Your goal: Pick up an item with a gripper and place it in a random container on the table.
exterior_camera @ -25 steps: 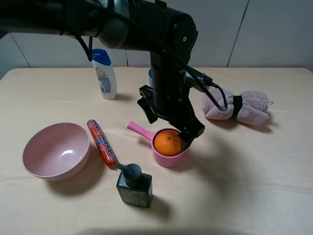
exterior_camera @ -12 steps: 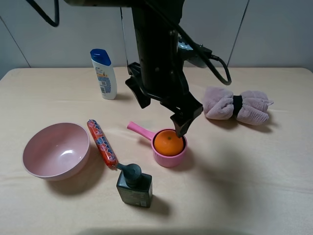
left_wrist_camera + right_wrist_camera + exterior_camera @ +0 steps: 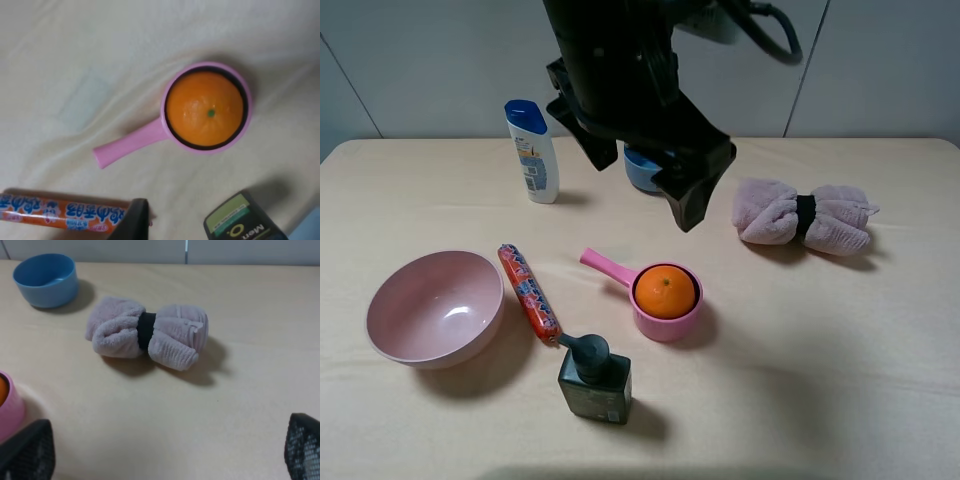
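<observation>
The worktop (image 3: 840,400) comes first: its cloth is wrinkled, so anything you shove sideways may drag a fold and shift whatever sits next to it. Your left arm (image 3: 620,60) is the biggest moving mass and hangs above the middle of the scene. The left tool (image 3: 645,188) is spread wide with nothing between its fingers, up behind the saucepan. If you swing it away low, it could sweep the things standing at the back.

The pink bowl (image 3: 435,305) sits well apart on the left and looks safe. The rolled towel (image 3: 805,215) lies ahead of the right tool (image 3: 165,450), which is also spread and empty. A forward push would only nudge something soft.

The shampoo bottle (image 3: 533,150) stands upright near the arm and would topple at a light touch. The dark pump bottle (image 3: 595,380) stands near the saucepan's front, and the red sausage tube (image 3: 528,292) lies just beside its handle. If either is bumped, it could push the pan. The blue bowl (image 3: 45,292) is partly hidden behind the left tool, so a careless low swing that way would strike it.

The saucepan (image 3: 665,326) looks small and light. The orange (image 3: 665,290) rests inside it, filling it nearly rim to rim and standing above the edge. I judge the placing done. The main remaining hazard is a knock to the handle that tips the pan and rolls the orange out.
</observation>
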### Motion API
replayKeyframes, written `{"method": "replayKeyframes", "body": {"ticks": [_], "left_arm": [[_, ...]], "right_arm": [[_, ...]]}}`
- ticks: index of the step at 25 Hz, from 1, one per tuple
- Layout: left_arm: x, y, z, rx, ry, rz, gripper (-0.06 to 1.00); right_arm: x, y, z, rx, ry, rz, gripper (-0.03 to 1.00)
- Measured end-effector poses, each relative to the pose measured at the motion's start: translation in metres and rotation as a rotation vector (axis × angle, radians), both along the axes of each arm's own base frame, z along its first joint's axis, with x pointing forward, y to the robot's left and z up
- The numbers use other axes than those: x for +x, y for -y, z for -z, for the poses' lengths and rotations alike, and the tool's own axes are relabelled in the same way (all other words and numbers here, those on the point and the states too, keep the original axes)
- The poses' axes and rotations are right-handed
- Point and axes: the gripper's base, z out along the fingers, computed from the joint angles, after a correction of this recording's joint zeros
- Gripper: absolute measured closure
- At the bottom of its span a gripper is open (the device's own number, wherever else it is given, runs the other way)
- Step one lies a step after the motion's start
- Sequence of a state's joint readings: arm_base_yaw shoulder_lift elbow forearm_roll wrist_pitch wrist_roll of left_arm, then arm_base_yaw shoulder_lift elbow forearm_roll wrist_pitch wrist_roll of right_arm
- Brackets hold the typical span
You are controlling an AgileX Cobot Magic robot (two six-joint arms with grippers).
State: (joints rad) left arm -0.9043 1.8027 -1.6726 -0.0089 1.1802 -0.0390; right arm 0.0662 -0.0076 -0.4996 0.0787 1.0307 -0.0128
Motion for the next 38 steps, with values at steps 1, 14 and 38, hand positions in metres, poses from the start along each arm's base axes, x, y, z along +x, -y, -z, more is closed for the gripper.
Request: {"method": "replayKeyframes", "body": {"ticks": [1,14,38], "left_arm": [[-0.002,-0.002,-0.006,-0.012,0.009,0.000,-0.05],[-0.041,-0.052,-0.042,-0.069,0.053,0.000,-0.05],[-0.153,-0.188,-0.047,-0.228,0.115,-0.013,-0.05]], "right_arm": [[0.000,0.000,0.000,0.000,0.000,0.000,0.27],[0.000,0.000,0.000,0.000,0.000,0.000,0.27],[0.000,0.000,0.000,0.000,0.000,0.000,0.27]]}}
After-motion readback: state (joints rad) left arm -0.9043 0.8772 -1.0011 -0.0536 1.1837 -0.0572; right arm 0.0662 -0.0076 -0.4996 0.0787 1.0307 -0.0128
